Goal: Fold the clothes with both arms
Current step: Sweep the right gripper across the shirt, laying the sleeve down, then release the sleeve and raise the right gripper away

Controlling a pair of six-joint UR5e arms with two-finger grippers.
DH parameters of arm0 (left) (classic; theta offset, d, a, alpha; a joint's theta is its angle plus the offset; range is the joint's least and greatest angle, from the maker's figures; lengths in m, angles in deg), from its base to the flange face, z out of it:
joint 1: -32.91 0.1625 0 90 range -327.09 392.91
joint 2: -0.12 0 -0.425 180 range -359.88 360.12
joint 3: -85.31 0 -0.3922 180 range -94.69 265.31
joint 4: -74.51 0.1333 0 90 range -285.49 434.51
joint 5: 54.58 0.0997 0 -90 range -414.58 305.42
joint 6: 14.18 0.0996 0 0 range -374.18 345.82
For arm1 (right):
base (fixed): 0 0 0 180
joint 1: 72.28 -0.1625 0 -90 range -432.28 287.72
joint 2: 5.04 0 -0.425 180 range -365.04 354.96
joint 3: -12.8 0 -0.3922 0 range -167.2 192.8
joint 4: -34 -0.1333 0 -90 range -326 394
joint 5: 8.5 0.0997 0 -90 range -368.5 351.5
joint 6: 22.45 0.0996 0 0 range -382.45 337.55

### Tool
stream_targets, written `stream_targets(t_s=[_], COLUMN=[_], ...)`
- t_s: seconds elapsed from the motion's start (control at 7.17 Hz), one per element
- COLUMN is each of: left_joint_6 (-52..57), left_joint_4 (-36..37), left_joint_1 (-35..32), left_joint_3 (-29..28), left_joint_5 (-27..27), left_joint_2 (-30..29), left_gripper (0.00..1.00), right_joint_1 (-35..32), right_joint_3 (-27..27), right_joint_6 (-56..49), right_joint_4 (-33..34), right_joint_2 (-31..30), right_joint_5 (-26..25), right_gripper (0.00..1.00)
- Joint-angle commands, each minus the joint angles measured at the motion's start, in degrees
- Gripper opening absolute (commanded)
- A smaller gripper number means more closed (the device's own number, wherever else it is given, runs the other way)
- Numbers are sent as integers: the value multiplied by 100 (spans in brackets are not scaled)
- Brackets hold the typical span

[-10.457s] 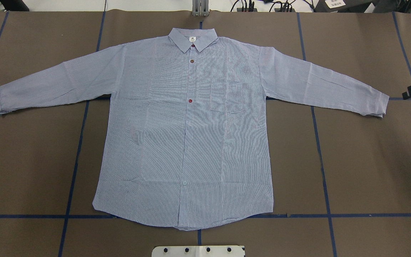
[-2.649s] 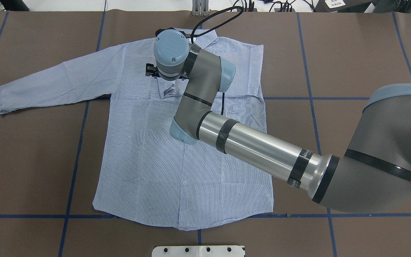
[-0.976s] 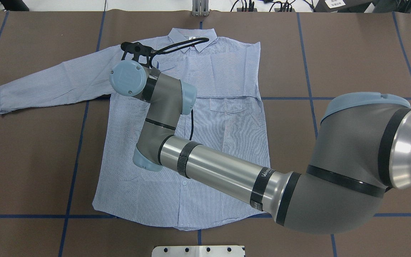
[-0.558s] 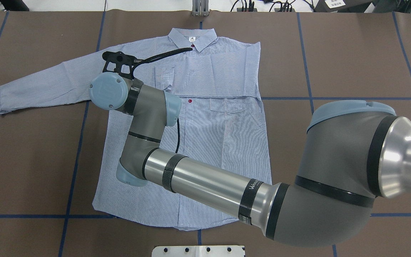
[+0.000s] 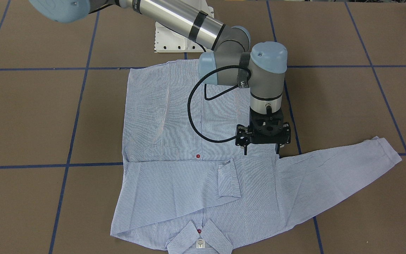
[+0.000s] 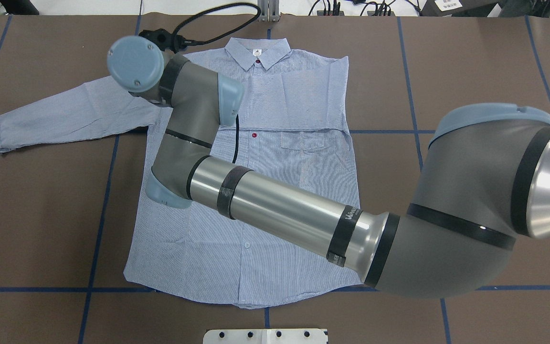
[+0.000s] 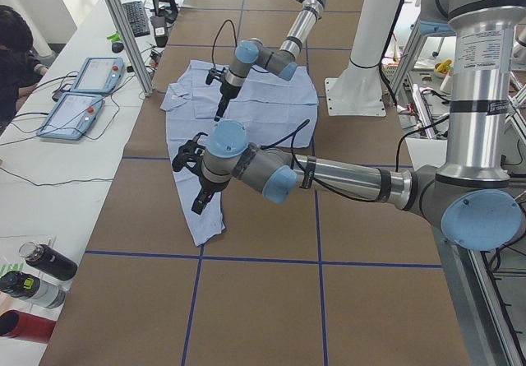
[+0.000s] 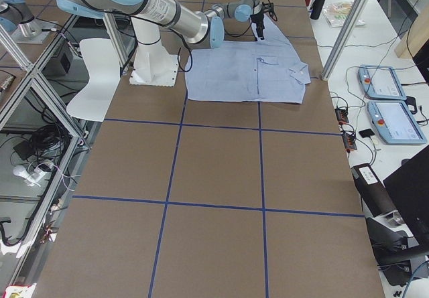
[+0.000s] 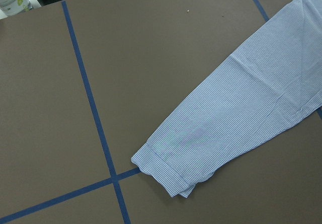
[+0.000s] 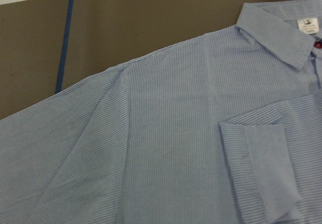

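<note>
At the table's end on the robot's left, the left arm [image 7: 345, 177] reaches in high. Its left gripper [image 7: 200, 201] shows only from the side, so you cannot tell how wide it stands, but it has hold of nothing. Its wrist camera looks down on the cuff [image 9: 166, 168], which lies flat just beside a crossing of the blue tape lines [image 9: 95, 123].

From that cuff the spread sleeve [image 6: 65, 114] runs lengthwise along the table [image 6: 470, 71], away from the left arm and slanting a little away from the robot, up to the shoulder of the shirt [image 6: 299, 162]. The shirt lies face up, buttoned, in the middle of the table.

Further in, the right arm [image 6: 280, 215] crosses the whole shirt. The right gripper [image 5: 262, 150] hangs above the spot where the spread sleeve joins the body. Its jaws are wide apart with nothing between them, and it looks clear of the cloth.

Beyond it, the folded sleeve [image 5: 167, 183] already lies across the chest, below the collar [image 5: 199, 236].

The cuff is well apart from the right gripper and much nearer the left one. I judge the left arm better placed to take the cuff and carry that sleeve back along its own length, over the chest.
</note>
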Motion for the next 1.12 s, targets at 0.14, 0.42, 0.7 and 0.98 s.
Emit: stream_targets(t_s=[0.14, 0.42, 0.7, 0.98], left_joint_6=[-126, -599, -1544, -2767], left_joint_4=[-624, -1184, -2437, -3442], left_joint_1=[8, 25, 462, 1042], left_joint_3=[-1120, -1761, -2430, -2957], left_joint_5=[10, 10, 707, 994], left_joint_2=[-507, -719, -729, -729], left_gripper=[100, 100, 100, 100], right_joint_1=[-1210, -2141, -2977, -3830], right_joint_3=[-1486, -2698, -3728, -4282], right_joint_6=[-1697, -3078, -4596, -5916], right_joint_4=[1802, 2451, 2443, 2390], right_joint_2=[-835, -1884, -3290, -4390], right_joint_5=[1601, 2446, 2983, 3625], right_gripper=[100, 100, 100, 100])
